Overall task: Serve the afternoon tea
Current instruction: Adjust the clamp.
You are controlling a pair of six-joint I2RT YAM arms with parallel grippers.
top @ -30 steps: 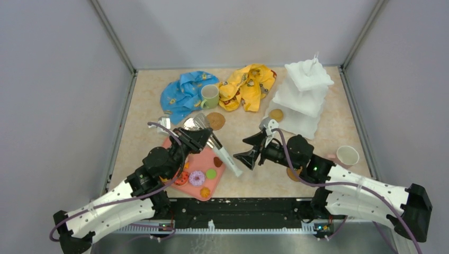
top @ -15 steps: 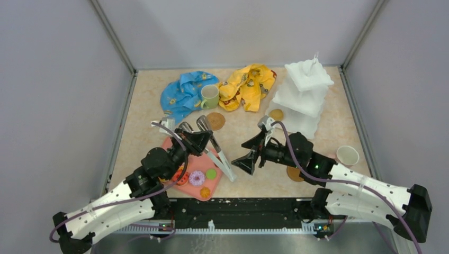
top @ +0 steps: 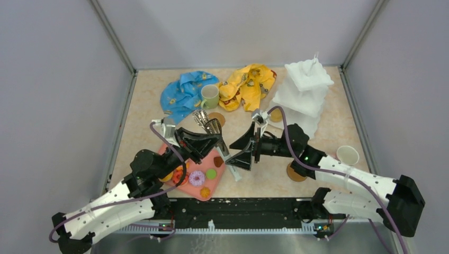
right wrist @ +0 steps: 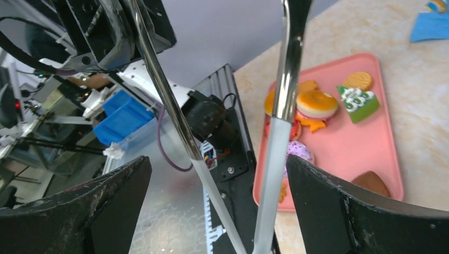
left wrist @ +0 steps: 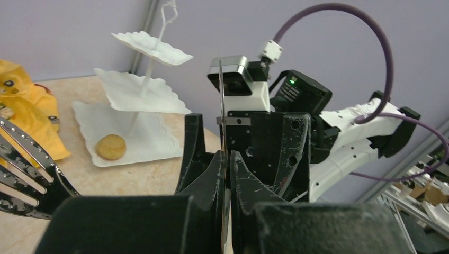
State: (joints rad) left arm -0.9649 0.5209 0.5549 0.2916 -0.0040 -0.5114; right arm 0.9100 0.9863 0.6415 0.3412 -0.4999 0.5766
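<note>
The left arm [top: 106, 209] extends forward and inward from its base. The left gripper [top: 217, 142] points toward centre, its fingers [left wrist: 212, 174] pressed together on the tongs [top: 201, 118]. The right arm [top: 360, 182] extends leftward. The right gripper [top: 239, 152] faces the left one, fingers spread wide on either side of the tongs' handles.

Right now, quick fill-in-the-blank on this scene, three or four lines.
The left gripper is shut on metal ____.
The right gripper stands ____.
A cookie lies on the ____ tier of the white stand.
Toy pastries lie on the ____ tray.
Missing: tongs, open, bottom, pink.
</note>
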